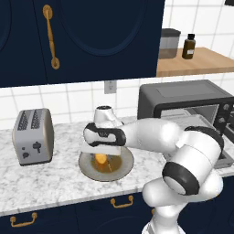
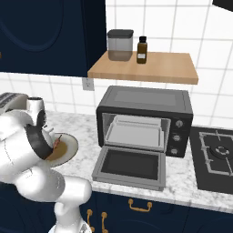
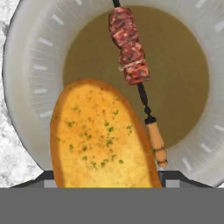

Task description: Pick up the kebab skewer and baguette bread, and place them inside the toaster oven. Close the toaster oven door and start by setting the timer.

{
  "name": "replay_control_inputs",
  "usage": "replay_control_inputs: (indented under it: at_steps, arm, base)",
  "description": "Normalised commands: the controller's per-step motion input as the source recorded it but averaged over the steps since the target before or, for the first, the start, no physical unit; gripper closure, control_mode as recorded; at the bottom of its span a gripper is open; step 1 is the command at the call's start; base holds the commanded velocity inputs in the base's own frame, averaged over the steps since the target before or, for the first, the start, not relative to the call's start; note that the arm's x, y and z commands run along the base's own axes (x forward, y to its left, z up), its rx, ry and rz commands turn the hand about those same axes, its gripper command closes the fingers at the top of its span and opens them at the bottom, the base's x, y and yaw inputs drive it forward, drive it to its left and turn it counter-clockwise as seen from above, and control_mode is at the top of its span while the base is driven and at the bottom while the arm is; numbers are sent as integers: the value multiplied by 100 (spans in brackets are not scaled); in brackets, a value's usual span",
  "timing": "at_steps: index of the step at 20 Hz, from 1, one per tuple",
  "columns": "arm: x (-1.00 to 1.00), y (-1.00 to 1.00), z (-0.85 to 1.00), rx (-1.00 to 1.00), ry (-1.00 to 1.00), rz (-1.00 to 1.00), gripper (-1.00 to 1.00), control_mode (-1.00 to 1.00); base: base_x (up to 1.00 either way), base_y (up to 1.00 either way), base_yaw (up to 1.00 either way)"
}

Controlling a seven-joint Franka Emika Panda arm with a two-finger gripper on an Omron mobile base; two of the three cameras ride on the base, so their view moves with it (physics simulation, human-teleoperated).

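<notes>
We see the white arm bent low over the round plate [image 1: 125,161] that lies on the marble surface [image 1: 55,178], between the silver toaster [image 1: 33,136] and the toaster oven [image 2: 144,119]. On the plate lie the baguette bread [image 3: 101,135] and the kebab skewer [image 3: 135,78], both on the brown centre of the plate. In the hand view the bread is an orange-golden oval with green specks, and its lower end reaches down between the two dark finger tips [image 3: 170,178] at the bottom of the picture. The jaws stand on both sides of the bread, one tip at each side of it, but we cannot tell if they already press on it or are only spread around it. The skewer lies just beside the bread, its meat chunks toward the top of this view and its wooden handle near the plate rim; we cannot tell if it touches the bread. In the left base view the hand covers only the back part of the plate, and a small orange piece of the bread shows under it. The toaster oven stands to the right of the plate, and the toaster oven door [image 2: 130,166] hangs fully open, lying flat in front of the oven. Inside the oven we see a light tray [image 2: 136,133]. Above it a wooden shelf [image 2: 145,68] carries a grey container [image 2: 120,44] and a dark bottle [image 2: 142,50].
</notes>
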Motion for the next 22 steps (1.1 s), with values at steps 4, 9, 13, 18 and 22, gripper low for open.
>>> replay_control_inputs:
  at_steps: [4, 9, 13, 18, 22]
  arm:
    - [-17, -65, 100, 13, -18, 0, 100, -100]
    - [-21, -88, 70, 3, -18, 0, 100, -100]
    - [-8, -99, 54, 0, -14, 0, 100, -100]
    - [10, -71, 37, 0, -16, -5, 100, -100]
    - [5, -72, 29, 0, -18, -18, 100, -100]
  base:
    - [0, 0, 0]
    - [0, 0, 0]
    - [0, 0, 0]
    - [0, 0, 0]
    - [0, 0, 0]
